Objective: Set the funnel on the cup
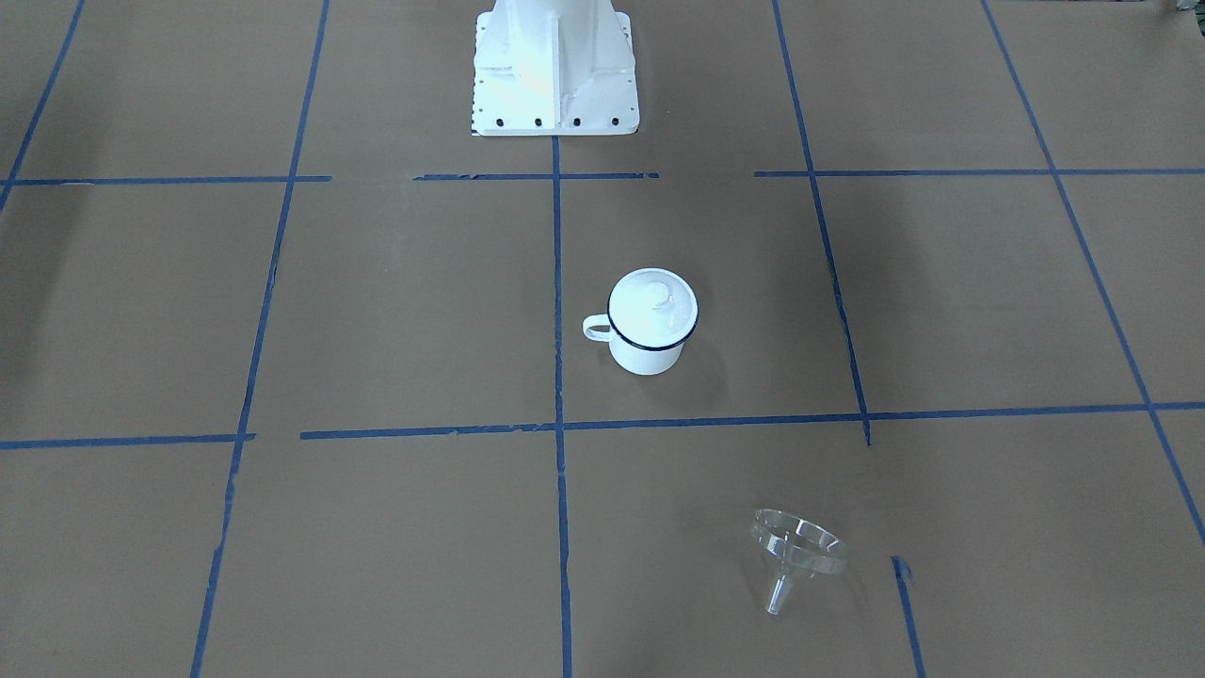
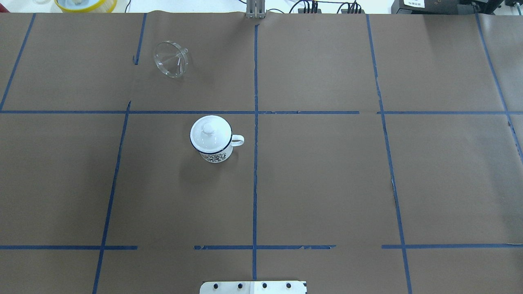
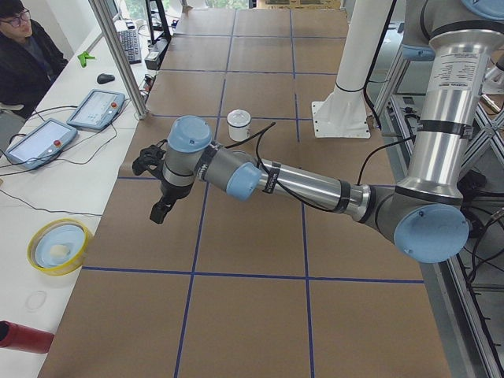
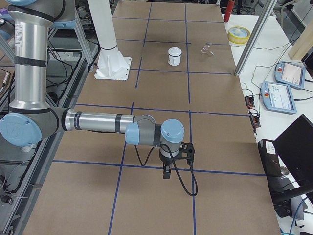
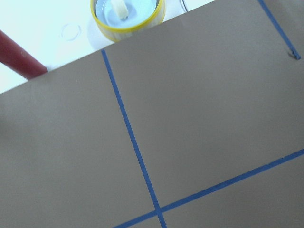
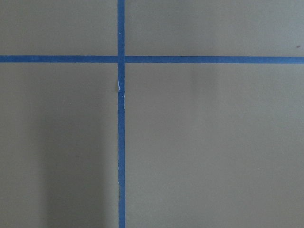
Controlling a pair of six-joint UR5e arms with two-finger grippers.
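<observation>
Plainly, the funnel [image 2: 170, 59] lies on its side near the table's [image 2: 327, 183] far edge, toward its left corner, well apart from the cup [image 2: 212, 153], which stands mid-table with its lid [image 2: 209, 130] on. The left gripper [image 3: 160, 211] and right gripper [image 4: 167, 173] hang over opposite ends; both stand wide open.

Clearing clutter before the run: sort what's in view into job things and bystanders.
Job: funnel, lying on its side; cup; knobbed lid, sitting on the cup.
Lying about: yellow-rimmed dish; red cylinder.
</observation>
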